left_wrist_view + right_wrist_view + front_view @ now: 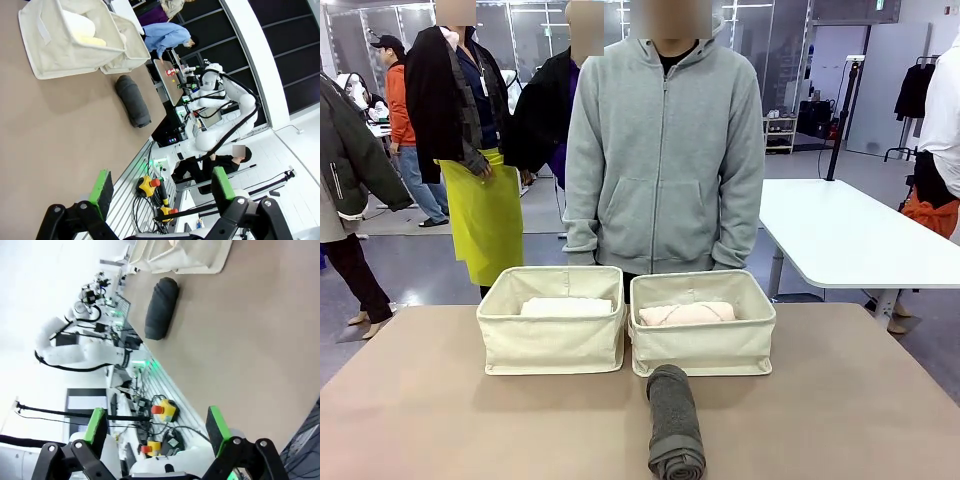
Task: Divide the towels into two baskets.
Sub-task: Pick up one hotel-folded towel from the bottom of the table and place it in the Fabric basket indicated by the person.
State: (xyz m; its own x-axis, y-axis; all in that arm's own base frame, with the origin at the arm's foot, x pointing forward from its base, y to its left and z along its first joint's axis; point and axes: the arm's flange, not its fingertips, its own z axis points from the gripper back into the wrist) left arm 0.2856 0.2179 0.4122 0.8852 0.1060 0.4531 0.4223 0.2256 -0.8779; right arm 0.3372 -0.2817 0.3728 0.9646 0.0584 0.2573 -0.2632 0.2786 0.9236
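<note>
Table (440,420): two baskets side by side toward far edge.
Left basket (552,350): white towel (566,307), yellow towel (92,41).
Right basket (705,352): pink towel (686,313) alone.
Grey towel (675,420): on table before right basket, long axis near edge to far edge, rolled end facing near edge.
Left gripper (162,195), right gripper (156,435): jaws wide, empty, well apart from towel.
Likely step: grey into right basket. Grip mid-roll across width, turn crosswise to match basket, lower beside pink.
</note>
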